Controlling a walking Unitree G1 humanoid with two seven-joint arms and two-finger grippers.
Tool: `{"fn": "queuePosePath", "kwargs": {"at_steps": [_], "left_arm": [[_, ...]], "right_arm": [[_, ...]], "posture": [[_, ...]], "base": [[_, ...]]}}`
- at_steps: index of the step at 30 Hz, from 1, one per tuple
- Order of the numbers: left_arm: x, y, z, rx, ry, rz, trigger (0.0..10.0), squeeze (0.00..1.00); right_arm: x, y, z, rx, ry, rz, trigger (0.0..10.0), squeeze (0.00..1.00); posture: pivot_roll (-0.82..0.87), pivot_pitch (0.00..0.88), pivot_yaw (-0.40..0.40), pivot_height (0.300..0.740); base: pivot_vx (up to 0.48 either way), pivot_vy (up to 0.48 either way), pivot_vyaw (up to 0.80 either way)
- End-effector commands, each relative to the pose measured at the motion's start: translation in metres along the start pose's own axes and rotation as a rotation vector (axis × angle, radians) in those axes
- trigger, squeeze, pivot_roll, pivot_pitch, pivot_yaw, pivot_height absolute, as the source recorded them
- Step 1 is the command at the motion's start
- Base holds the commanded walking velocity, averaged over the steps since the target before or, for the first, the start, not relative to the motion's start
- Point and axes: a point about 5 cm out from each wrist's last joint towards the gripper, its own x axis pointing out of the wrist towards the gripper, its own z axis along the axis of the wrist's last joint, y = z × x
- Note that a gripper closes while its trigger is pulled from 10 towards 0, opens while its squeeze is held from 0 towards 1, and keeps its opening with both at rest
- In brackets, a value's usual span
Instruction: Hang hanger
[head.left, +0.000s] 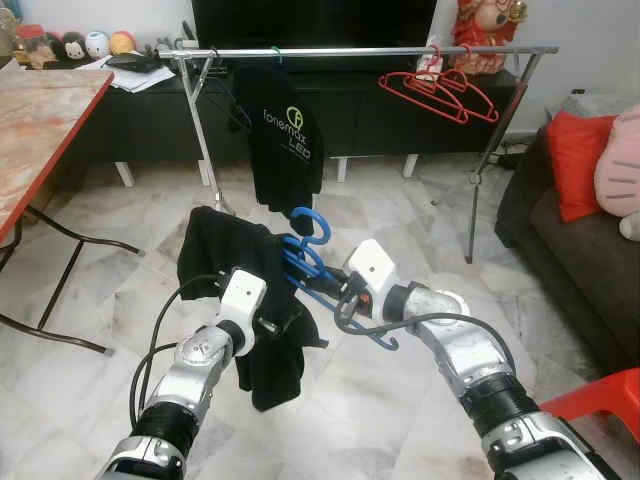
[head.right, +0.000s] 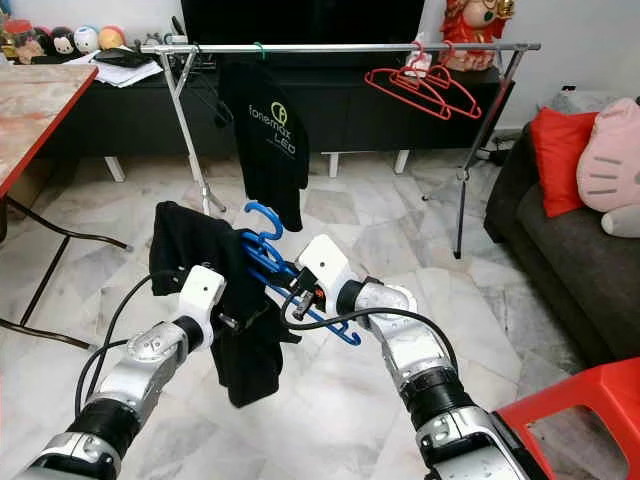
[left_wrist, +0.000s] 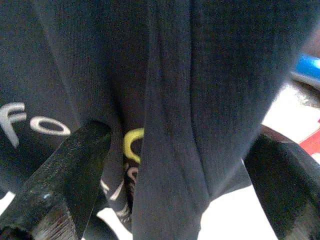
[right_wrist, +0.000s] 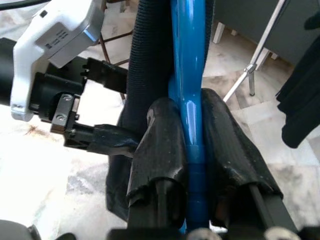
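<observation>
Black shirt (head.left: 240, 300) is draped over most of the blue hanger (head.left: 310, 262), so only its hook and one arm show. On the left, the left gripper (left_wrist: 165, 165) has its fingers spread either side of bunched shirt fabric; can't tell if they actually bite it. Right gripper (right_wrist: 192, 145) is clamped on the hanger's bar. Hanger sits between both grippers, well short of the metal rack (head.left: 350, 50), long axis slanting down to the right, hook pointing up toward the rack.
</observation>
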Motion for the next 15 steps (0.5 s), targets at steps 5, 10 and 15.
{"fn": "queuePosePath", "kwargs": {"at_steps": [5,10,15], "left_arm": [[0.003,0.007,0.003,-0.002,-0.025,0.071,9.0,0.0],[0.003,0.011,0.005,0.0,-0.04,0.097,0.0,0.0],[0.003,0.011,0.006,0.023,-0.038,0.077,0.0,0.0]], "right_arm": [[-0.001,0.003,0.01,-0.024,-0.036,0.021,0.0,0.0],[-0.002,0.003,0.009,-0.027,-0.03,0.024,0.0,0.0],[-0.004,0.002,0.006,-0.031,-0.015,0.016,0.0,0.0]], "posture": [[-0.06,0.015,-0.08,0.74],[-0.06,0.014,-0.079,0.74],[-0.06,0.013,-0.078,0.74]], "base": [[0.0,0.0,0.0],[0.0,0.0,0.0],[0.0,0.0,0.0]]}}
